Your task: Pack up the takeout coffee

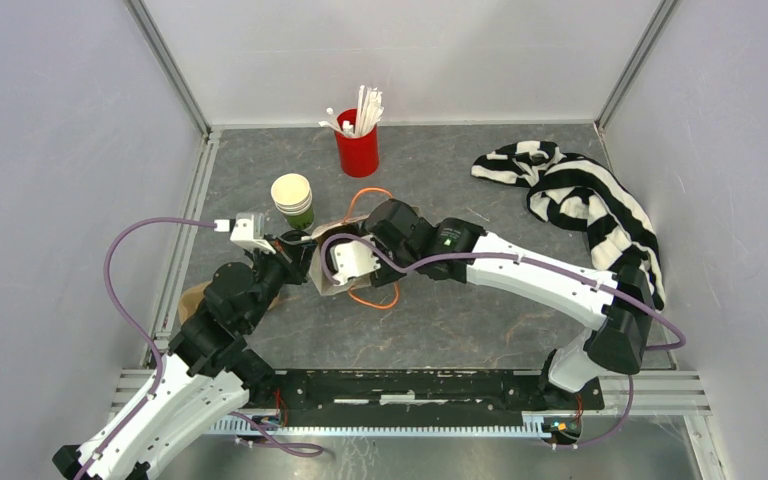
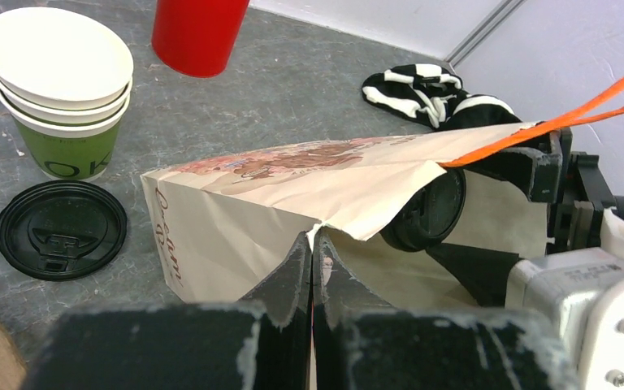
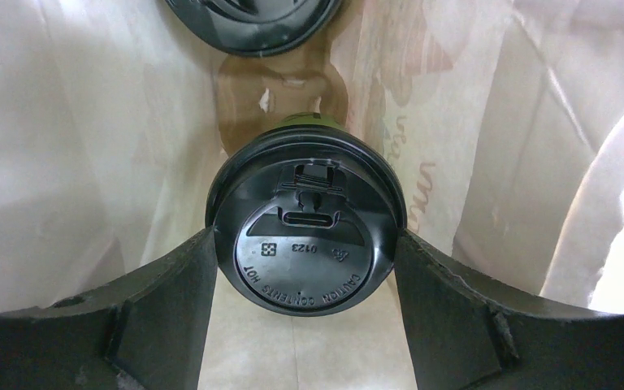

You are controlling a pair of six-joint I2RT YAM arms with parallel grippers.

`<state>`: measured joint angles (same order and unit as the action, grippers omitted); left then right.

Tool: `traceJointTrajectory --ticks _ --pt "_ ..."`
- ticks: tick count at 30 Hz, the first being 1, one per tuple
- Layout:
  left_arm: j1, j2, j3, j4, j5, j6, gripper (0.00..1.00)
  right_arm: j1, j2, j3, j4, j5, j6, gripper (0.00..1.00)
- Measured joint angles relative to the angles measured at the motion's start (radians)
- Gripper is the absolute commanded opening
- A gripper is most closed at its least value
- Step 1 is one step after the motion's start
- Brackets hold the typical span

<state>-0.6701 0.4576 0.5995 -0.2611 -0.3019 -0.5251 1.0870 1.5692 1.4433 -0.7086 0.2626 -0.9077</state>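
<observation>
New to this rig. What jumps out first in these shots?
The right gripper is inside the paper bag at mid-table, clamped on a black-lidded green cup, with a second black lid deeper in. The left gripper pinches the bag's rim. A black-and-white striped cloth lies at the far right.

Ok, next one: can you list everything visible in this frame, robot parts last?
table: one, grey, underneath everything
paper bag: one, cream with orange handles, centre
lidded cups: two, black lids, inside the bag; nearer one green, farther one shows only its lid
lidless cups: one stack, green outside and cream inside, behind the bag
loose lid: one, black, flat beside that stack
red cup: one, holding white sticks, at the back
cloth: one, black-and-white striped, back right
brown item: one, left side, partly hidden, unidentifiable
left end effector: shut on the bag's edge
right end effector: inside the bag, closed on the nearer lidded cup
</observation>
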Motion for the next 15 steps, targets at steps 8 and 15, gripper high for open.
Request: traceJointTrajectory --ticks 8,15 --pt "0.000 0.002 0.000 0.000 0.007 0.000 0.02 -0.017 0.031 0.048 -0.032 -0.030 -0.060 0.00" --pt "0.000 0.017 0.006 0.001 0.025 0.000 0.02 -0.029 0.093 0.108 -0.042 -0.069 -0.085 0.00"
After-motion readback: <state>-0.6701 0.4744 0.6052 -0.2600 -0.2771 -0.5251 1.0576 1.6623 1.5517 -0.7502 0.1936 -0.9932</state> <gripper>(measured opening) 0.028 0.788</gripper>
